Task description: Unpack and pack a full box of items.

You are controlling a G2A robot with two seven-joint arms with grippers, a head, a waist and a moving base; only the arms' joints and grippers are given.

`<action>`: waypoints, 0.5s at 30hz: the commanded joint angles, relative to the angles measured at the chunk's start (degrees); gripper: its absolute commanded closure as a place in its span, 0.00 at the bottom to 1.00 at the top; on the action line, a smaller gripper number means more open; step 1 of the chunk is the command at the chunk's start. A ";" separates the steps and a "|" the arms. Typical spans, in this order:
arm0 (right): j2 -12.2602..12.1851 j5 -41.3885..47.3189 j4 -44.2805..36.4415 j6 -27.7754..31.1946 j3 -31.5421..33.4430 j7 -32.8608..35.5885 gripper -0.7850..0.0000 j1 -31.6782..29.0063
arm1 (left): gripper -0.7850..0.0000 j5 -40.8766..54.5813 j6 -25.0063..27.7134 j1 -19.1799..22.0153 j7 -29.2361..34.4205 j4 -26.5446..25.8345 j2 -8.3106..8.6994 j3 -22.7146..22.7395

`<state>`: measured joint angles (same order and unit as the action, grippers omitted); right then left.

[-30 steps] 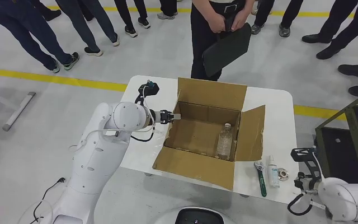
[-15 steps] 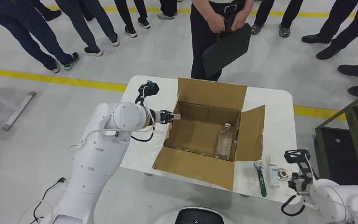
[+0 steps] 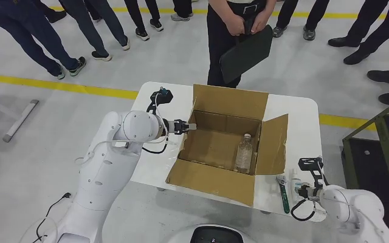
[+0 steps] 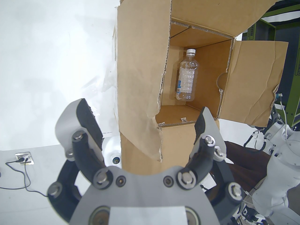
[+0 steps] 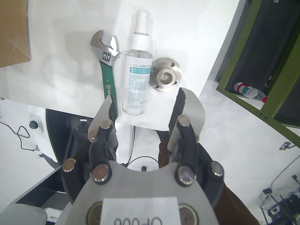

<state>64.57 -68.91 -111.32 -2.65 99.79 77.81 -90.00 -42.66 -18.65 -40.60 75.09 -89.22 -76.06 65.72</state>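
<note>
An open cardboard box (image 3: 213,173) stands mid-table with a clear plastic bottle (image 3: 244,153) lying inside it (image 4: 187,76). My left gripper (image 3: 189,126) hovers open at the box's left side. In its wrist view the torn side flap (image 4: 140,71) sits in line with the gap between the fingers (image 4: 144,108). Beside the box at the table's front right lie a green-handled wrench (image 5: 107,71), a white spray bottle (image 5: 137,76) and a metal flange (image 5: 166,74). My right gripper (image 5: 146,95) is open over the table's front right, in line with the spray bottle's base.
The box's right flap (image 3: 275,143) hangs outward toward the wrench (image 3: 283,193). A green rack (image 5: 257,47) holding a bottle (image 5: 248,92) stands right of the table. A person with a dark folder (image 3: 246,51) stands behind the table (image 3: 158,109).
My right arm has moved left, from off the table's right front corner to the wrench, spray bottle and flange. The left arm and the box stay still.
</note>
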 commanded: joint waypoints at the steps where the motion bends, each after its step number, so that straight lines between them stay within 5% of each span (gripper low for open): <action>1: 0.02 -0.38 1.00 -0.14 -0.90 0.01 0.38 0.73 | 0.00 0.00 0.00 0.00 0.00 0.00 0.00 0.00; 5: 0.07 -1.17 2.91 -0.61 -2.59 -0.16 0.49 1.99 | 0.00 0.00 0.00 0.00 0.00 0.00 0.00 0.00; 15: 0.12 -2.00 5.90 -1.29 -4.69 0.28 0.51 3.71 | 0.00 0.00 0.00 0.00 0.00 0.00 0.00 0.00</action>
<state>64.68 -70.92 -105.65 -3.96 95.24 78.12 -86.42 -42.66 -18.65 -40.60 75.09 -89.22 -76.06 65.72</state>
